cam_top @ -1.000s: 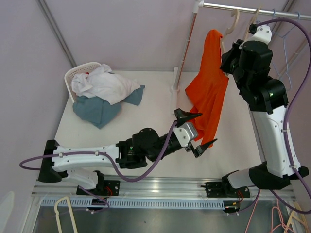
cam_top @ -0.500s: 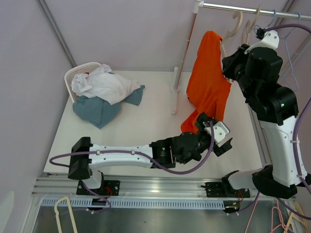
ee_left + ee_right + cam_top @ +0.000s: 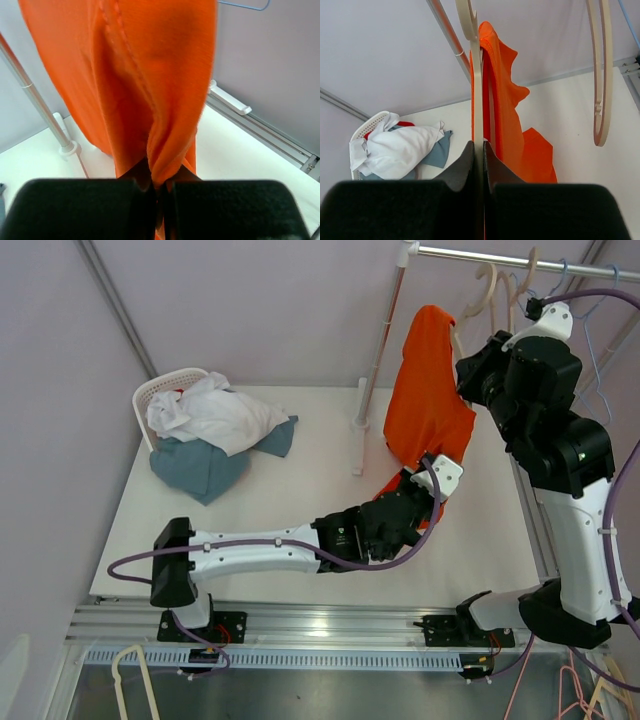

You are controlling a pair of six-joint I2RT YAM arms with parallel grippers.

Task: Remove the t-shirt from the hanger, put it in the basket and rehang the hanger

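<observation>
An orange t-shirt [image 3: 428,390] hangs on a cream hanger [image 3: 487,292] under the rail at the back right. My left gripper [image 3: 432,488] reaches across the table to the shirt's lower part. In the left wrist view this gripper [image 3: 160,184] is shut on a bunched fold of the t-shirt [image 3: 150,75]. My right gripper [image 3: 482,150] is shut on the thin edge of the hanger [image 3: 476,75], with the t-shirt [image 3: 500,100] draped just to its left. In the top view the right arm's wrist hides those fingers.
A white basket [image 3: 160,392] with white and blue clothes [image 3: 215,425] sits at the back left. A metal rail [image 3: 520,256] and its upright pole [image 3: 378,355] stand behind the shirt. A second cream hanger [image 3: 601,75] and a blue wire hanger [image 3: 598,340] hang nearby.
My left arm stretched right to the shirt's lower part, and its open gripper shut on the fabric. The right arm lifted the hanger slightly, then held still.
</observation>
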